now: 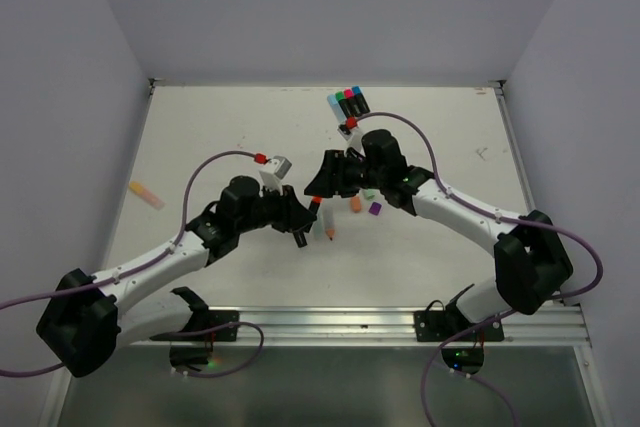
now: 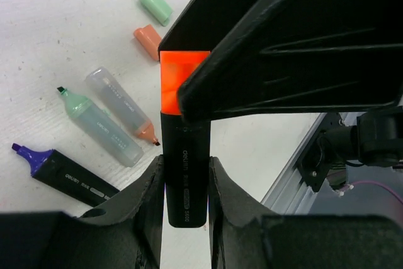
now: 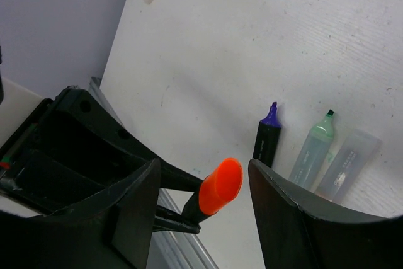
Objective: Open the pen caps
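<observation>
My left gripper [image 2: 184, 187] is shut on the black body of a highlighter [image 2: 184, 155] and holds it up with its orange cap [image 2: 176, 80] still on. In the top view the left gripper [image 1: 302, 227] is at mid-table, and the cap [image 1: 313, 205] points toward my right gripper [image 1: 324, 179]. In the right wrist view the right gripper [image 3: 203, 171] is open, and the orange cap [image 3: 220, 186] stands between its jaws without touching them. One right finger [image 2: 283, 48] overlaps the cap in the left wrist view.
Loose green [image 2: 156, 5] and orange [image 2: 147, 41] caps lie on the table, with a purple one [image 1: 375, 209] nearby. Three uncapped pens lie beside them: translucent orange-tipped [image 2: 123, 113], green [image 2: 101, 127], black purple-tipped [image 2: 63, 174]. Capped pens [image 1: 348, 102] lie at the back, and a pink pen [image 1: 146, 194] at the left.
</observation>
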Available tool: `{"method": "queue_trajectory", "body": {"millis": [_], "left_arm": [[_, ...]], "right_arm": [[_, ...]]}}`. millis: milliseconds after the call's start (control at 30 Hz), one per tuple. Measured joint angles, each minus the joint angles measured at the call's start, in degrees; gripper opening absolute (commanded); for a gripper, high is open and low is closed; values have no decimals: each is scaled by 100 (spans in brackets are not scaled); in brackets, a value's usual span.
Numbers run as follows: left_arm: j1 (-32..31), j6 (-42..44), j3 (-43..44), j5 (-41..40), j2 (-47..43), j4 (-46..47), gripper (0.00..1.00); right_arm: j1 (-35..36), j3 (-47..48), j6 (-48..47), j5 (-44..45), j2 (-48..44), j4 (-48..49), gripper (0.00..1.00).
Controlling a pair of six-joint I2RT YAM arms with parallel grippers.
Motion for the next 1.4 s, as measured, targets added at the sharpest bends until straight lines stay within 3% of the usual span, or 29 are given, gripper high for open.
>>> {"method": "queue_trajectory", "body": {"millis": [200, 267, 367, 433, 467, 567, 667, 900, 1033, 1100, 1133, 1167, 1233, 1400], "left_arm": [[-227, 2, 197, -343, 7, -33, 0], [-258, 2, 225, -411, 7, -48, 0], [-286, 17, 251, -481, 17, -90, 0], [-302, 33, 260, -511, 46, -127, 5], [-304, 44, 260, -514, 48, -153, 23], [-326, 59, 260, -546, 52, -160, 49], [-323, 50, 260, -608, 52, -149, 55], [-330, 46, 260, -623, 199, -33, 57], [-387, 44, 260, -597, 310, 105, 57], [-424, 42, 258, -586, 376, 144, 52], [-444, 26, 256, -570, 407, 160, 46], [-455, -2, 256, -542, 428, 190, 21], [-496, -68, 256, -439, 455, 310, 0], [-509, -105, 249, -426, 520, 396, 0]], "right_arm": [[13, 0, 50, 85, 11, -11, 47], [26, 0, 57, 87, 11, -9, 32], [37, -2, 177, 149, 11, 9, 0], [63, 0, 177, 227, 11, -17, 0], [70, -2, 181, 240, 11, -35, 0], [76, -15, 212, 251, 4, -42, 0], [85, -140, 247, 293, -48, -46, 0], [85, -240, 393, 317, -221, -83, 0], [85, -247, 474, 345, -299, -59, 0], [85, -247, 520, 343, -306, -44, 0], [85, -247, 538, 343, -306, -31, 0], [85, -247, 557, 341, -306, -22, 0], [85, -251, 581, 369, -306, 15, 0], [50, -278, 619, 428, -321, -2, 0]]}}
